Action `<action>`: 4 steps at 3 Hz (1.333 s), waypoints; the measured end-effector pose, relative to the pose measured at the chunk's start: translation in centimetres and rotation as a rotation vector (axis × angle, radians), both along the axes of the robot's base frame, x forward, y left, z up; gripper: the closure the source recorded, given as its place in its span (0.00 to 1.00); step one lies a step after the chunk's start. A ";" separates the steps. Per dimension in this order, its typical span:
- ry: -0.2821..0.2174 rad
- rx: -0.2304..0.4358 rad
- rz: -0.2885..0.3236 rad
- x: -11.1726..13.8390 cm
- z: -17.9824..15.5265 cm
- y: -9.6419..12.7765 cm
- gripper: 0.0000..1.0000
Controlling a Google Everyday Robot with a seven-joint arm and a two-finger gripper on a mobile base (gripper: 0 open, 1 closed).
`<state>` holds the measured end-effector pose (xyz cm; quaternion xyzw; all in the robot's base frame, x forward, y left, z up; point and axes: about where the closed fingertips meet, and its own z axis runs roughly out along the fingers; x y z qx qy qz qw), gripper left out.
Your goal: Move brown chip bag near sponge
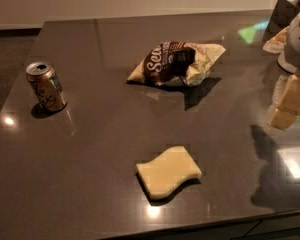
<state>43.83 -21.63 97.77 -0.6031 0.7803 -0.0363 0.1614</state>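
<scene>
The brown chip bag (174, 63) lies crinkled on the dark table, at the back middle, with white lettering on its dark front and cream edges. The pale yellow sponge (168, 172) lies flat near the table's front edge, well in front of the bag and apart from it. My gripper (289, 104) hangs at the right edge of the view, white above and tan below. It is to the right of both the bag and the sponge and touches neither. It holds nothing that I can see.
A tan soda can (46, 86) stands upright at the left of the table (90, 149). A dark box and a wrapper (281, 21) sit at the back right corner. The gripper's shadow (272, 169) falls on the table at front right.
</scene>
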 end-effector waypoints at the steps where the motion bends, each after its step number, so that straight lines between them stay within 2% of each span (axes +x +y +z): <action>1: 0.000 0.000 0.000 0.0 0.0 0.0 0.00; 2: 0.002 0.005 -0.026 1.0 -0.1 0.0 0.00; 4: -0.043 0.041 -0.096 8.4 -0.9 0.9 0.00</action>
